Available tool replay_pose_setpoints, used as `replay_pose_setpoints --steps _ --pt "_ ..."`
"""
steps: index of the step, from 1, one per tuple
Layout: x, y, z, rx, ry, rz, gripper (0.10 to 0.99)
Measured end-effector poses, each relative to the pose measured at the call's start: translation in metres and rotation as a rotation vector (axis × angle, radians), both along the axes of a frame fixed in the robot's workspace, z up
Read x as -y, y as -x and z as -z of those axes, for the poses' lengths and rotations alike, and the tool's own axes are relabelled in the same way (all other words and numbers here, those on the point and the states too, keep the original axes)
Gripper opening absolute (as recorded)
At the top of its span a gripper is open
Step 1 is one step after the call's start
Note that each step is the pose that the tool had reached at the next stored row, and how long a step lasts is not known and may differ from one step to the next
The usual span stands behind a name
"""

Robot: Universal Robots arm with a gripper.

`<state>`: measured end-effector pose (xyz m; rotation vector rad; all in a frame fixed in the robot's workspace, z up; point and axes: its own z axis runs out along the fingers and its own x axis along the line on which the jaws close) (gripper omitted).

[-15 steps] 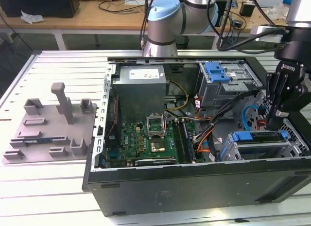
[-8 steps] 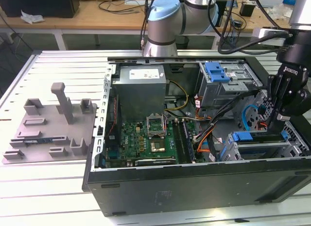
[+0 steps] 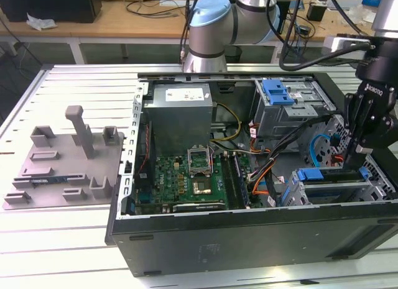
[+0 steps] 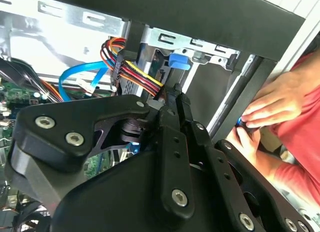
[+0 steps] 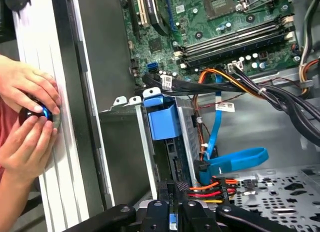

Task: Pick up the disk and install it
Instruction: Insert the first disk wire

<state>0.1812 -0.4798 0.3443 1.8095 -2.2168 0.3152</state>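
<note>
— Was the light good?
— Bright and even, from overhead. In the exterior view the white table glared, hardest along its near edge.
— Any shadows?
— Soft ones inside the computer case, under its near wall. In the second wrist view the black gripper was dark, with small glints on its screws. A person's hand looked soft and washed out.
</note>
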Motion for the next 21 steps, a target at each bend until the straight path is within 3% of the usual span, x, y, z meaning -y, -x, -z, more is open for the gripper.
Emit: replay_pose_setpoints --steps 2,7,13,21 --pt "0.0006 0.0008 -0.0002 0.0019 -0.020 -0.001 0.169" --pt "0.0028 0.0015 -0.0016 0.0092 -0.087 -0.004 0.169" --pt "0.0067 0.0017 -0.0074 0.0165 -0.141 -0.014 0.169" --pt "0.0150 0.0042 -0.0081 0.0180 -0.154 -0.044 0.169"
